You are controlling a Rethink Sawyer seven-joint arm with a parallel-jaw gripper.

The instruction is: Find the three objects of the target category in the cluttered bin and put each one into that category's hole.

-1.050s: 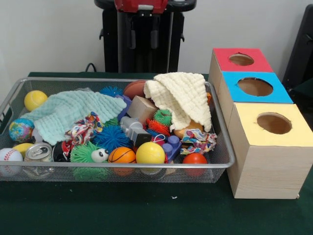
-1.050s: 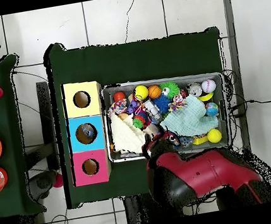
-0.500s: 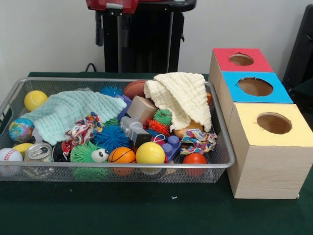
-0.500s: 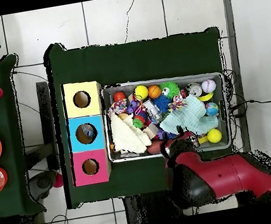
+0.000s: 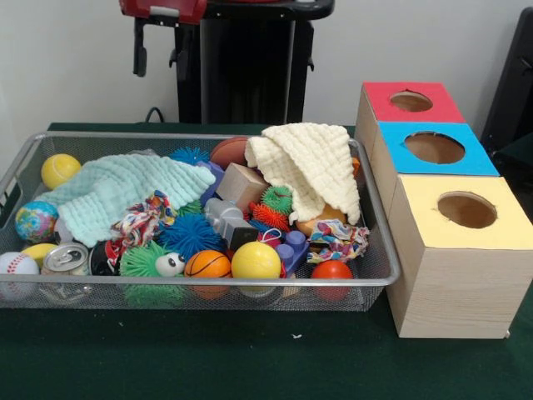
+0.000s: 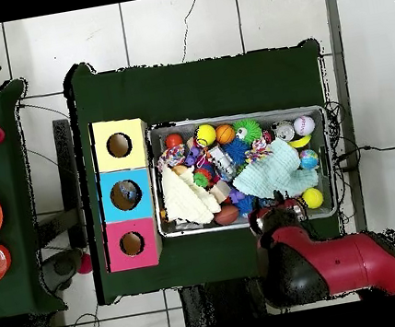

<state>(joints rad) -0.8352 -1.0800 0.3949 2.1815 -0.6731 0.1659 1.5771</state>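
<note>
Slid sideways along the far rim of the bin (image 5: 379, 250) since a second ago — pincer (image 5: 158, 52) now hanging high over the end with the mint cloth (image 5: 117, 193), no lower than before. Means a shift of search area only, by the look of it; nothing lifted, nothing dropped in a hole. Appears open, two dark fingers (image 5: 140, 54) hanging apart with clear wall between them — empty, touching nothing. Cannot tell which category is wanted; likely candidates heaped in the bin: yellow ball (image 5: 256, 260), small basketball (image 5: 206, 264), baseball (image 5: 17, 265), spiky toys, clear of the cream cloth (image 5: 308, 167). Red hole (image 5: 411, 101), blue hole (image 5: 434, 147) and yellow hole (image 5: 466, 209) wait on the boxes just beside the bin on the green desk (image 5: 250, 358). Task judged barely started.
</note>
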